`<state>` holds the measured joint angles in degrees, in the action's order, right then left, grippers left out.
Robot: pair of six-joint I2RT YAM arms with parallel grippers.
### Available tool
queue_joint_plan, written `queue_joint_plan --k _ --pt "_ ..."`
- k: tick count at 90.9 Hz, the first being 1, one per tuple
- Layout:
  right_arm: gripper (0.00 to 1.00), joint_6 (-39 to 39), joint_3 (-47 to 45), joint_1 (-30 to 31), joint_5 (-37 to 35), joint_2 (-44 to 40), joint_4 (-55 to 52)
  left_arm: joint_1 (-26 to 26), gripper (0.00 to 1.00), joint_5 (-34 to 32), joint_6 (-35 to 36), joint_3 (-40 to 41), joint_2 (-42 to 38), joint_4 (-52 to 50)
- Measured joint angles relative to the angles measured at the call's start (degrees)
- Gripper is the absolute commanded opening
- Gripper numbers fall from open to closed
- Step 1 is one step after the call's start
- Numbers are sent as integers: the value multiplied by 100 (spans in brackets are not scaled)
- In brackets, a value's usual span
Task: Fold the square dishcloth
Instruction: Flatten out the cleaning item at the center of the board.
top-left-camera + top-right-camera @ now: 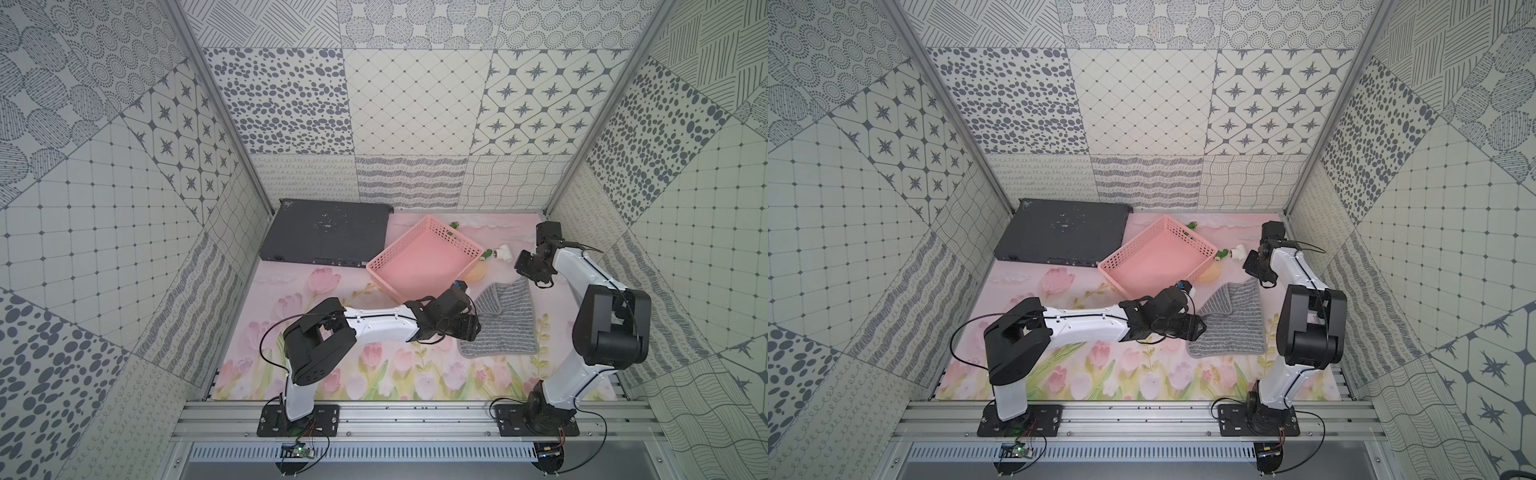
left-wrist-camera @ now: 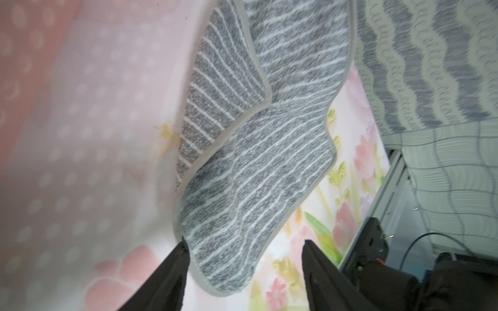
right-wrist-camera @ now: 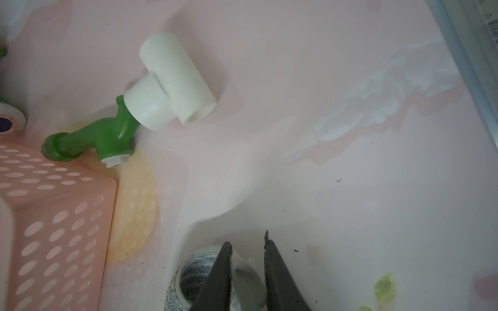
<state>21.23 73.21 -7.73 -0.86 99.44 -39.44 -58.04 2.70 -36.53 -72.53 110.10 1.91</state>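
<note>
Letting the cloth settle looks like the step in hand, so we would lift both tools straight up before drawing away, lest a finger drag the hem. Our left tool (image 2: 244, 241) stands wide open, one finger above the border; our right tool (image 3: 247, 239) is narrowly parted over a corner, and we cannot tell if it pinches. The square dishcloth (image 1: 505, 328) lies on the table (image 1: 332, 374) just beside the pink basket (image 1: 424, 266), grey, pale-striped, fuzzy, one flap turned over crookedly.

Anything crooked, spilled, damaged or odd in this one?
The square dishcloth is folded crookedly: one corner flap lies turned over at a slant, edges unmatched. A green-and-white tap fitting lies loose at the corner of the pink basket. Nothing looks spilled.
</note>
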Motion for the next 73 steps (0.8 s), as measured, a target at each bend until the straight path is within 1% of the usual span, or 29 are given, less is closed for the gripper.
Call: queue_joint_plan --k 10,23,44,64,73 --pt "29 -50 160 0 -31 160 33 0 99 -37 278 -330 -7 -63" --pt "41 -120 310 0 -76 302 52 0 99 87 522 -496 -22 48" --pt "51 -122 398 0 -190 302 -26 0 99 70 754 -1019 146 81" --pt "54 -31 391 0 -426 249 -334 0 99 28 977 -1386 326 85" --pt "53 44 323 -4 -472 83 -420 0 97 81 1051 -1751 599 -11"
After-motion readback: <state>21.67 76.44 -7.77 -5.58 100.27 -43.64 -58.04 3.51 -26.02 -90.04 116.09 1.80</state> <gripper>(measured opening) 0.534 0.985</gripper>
